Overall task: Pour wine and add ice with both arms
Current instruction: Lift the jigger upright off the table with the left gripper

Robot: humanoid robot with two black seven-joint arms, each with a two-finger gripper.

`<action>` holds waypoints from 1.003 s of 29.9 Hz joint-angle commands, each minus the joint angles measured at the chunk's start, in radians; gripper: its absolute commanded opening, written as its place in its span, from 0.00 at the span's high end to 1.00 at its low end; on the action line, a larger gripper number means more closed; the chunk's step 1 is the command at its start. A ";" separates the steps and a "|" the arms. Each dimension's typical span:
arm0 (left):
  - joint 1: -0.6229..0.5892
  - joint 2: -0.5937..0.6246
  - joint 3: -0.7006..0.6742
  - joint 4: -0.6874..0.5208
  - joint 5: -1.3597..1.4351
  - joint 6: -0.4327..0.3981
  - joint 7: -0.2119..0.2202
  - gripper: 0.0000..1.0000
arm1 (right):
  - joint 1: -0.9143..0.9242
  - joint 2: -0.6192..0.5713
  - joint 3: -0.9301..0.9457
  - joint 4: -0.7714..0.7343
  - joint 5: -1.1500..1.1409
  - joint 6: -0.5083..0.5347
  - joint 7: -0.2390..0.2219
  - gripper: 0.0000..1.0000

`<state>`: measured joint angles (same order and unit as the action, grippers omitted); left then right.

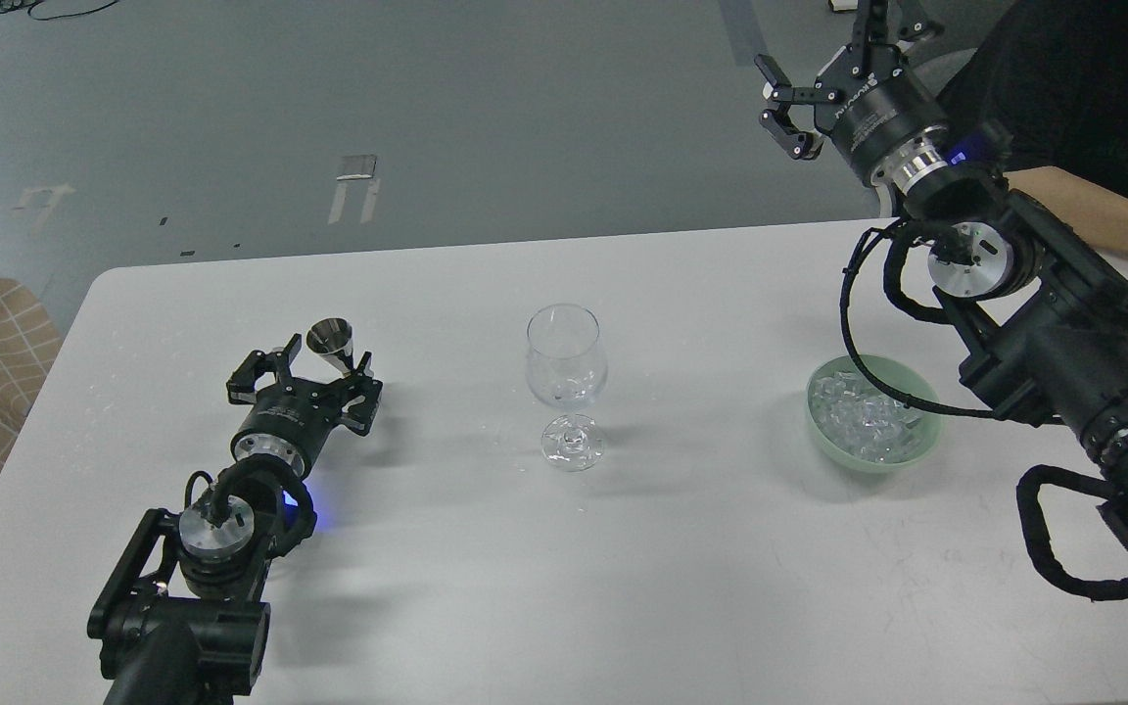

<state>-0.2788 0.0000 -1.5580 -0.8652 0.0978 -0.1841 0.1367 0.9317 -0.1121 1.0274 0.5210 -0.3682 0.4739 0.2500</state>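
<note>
Many ice cubes [868, 416] are seen in a green bowl [921, 446], at 6 o'clock from the raised, spread right claw [777, 103]; a steel cup [331, 343] is flanked by the spread left claw [305, 377].

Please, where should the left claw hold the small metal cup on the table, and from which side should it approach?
Probably at the narrow waist of the metal cup, under its flared mouth. It stands upright on the table, so a level approach from the near side suits it, one finger on each side. The left claw already sits there, open and facing the cup; closing lightly should keep it upright.
</note>
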 commanded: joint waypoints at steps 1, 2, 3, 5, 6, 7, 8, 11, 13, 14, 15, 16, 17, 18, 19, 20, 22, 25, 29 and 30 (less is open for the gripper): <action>0.000 0.000 0.001 0.000 0.000 -0.003 0.001 0.38 | 0.001 -0.001 -0.021 0.002 0.002 -0.001 0.002 0.00; 0.000 0.000 0.000 -0.001 0.000 -0.003 0.001 0.39 | 0.001 0.000 -0.021 0.002 0.002 -0.001 0.002 0.00; 0.000 0.000 0.000 -0.001 0.000 -0.006 0.001 0.40 | 0.001 0.000 -0.021 0.002 0.002 -0.001 0.002 0.00; 0.000 0.000 0.000 -0.001 -0.001 -0.021 0.003 0.47 | 0.003 0.000 -0.021 0.004 0.002 -0.001 0.002 0.00; 0.000 0.000 0.000 -0.001 -0.001 -0.027 0.003 0.50 | 0.003 0.000 -0.023 0.002 0.002 -0.001 0.002 0.00; 0.000 0.000 0.000 -0.001 -0.001 -0.038 0.003 0.53 | 0.004 0.000 -0.023 0.002 0.002 -0.001 0.002 0.00; 0.000 0.000 -0.002 0.000 -0.001 -0.043 0.003 0.55 | 0.004 0.000 -0.023 0.002 0.002 -0.001 0.002 0.00; 0.000 0.000 -0.002 -0.001 -0.001 -0.057 0.001 0.64 | 0.004 0.000 -0.023 0.002 0.002 -0.001 0.002 0.00; 0.000 0.000 -0.004 -0.003 -0.003 -0.058 0.001 0.71 | 0.004 -0.001 -0.023 0.002 0.002 -0.001 0.002 0.00; -0.002 0.000 -0.004 -0.003 -0.003 -0.058 0.003 0.73 | 0.004 -0.001 -0.023 0.002 0.002 -0.001 0.002 0.00; -0.002 0.000 -0.004 -0.003 -0.003 -0.058 0.007 0.75 | 0.004 0.000 -0.021 0.002 0.002 -0.001 0.002 0.00; -0.002 0.000 -0.004 -0.003 -0.003 -0.058 0.009 0.75 | 0.004 0.000 -0.023 0.002 0.002 -0.001 0.002 0.00; -0.003 0.000 -0.004 -0.003 -0.003 -0.058 0.009 0.76 | 0.004 0.000 -0.021 0.002 0.002 -0.001 0.002 0.00; -0.003 0.000 -0.004 -0.003 -0.003 -0.058 0.009 0.78 | 0.006 -0.001 -0.023 0.002 0.002 -0.001 0.002 0.00; -0.003 0.000 -0.005 -0.003 -0.003 -0.058 0.009 0.78 | 0.006 0.000 -0.021 0.002 0.002 -0.001 0.002 0.00; -0.003 0.000 -0.005 -0.003 -0.003 -0.058 0.011 0.80 | 0.006 -0.001 -0.023 0.001 0.002 -0.001 0.002 0.00; -0.003 0.000 -0.007 -0.003 -0.003 -0.060 0.012 0.87 | 0.007 -0.001 -0.023 0.001 0.002 -0.003 0.002 0.00; -0.003 0.000 -0.007 -0.005 -0.004 -0.060 0.012 0.90 | 0.006 0.000 -0.023 0.001 0.002 -0.003 0.002 0.00; -0.003 0.000 -0.008 -0.005 -0.006 -0.090 0.009 0.91 | 0.006 0.000 -0.023 0.001 0.002 -0.003 0.002 0.00; -0.005 0.000 -0.010 -0.005 -0.009 -0.106 0.005 0.92 | 0.006 0.000 -0.023 0.001 0.002 -0.003 0.002 0.00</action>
<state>-0.2822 0.0000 -1.5660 -0.8699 0.0927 -0.2616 0.1487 0.9380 -0.1125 1.0049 0.5215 -0.3666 0.4710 0.2517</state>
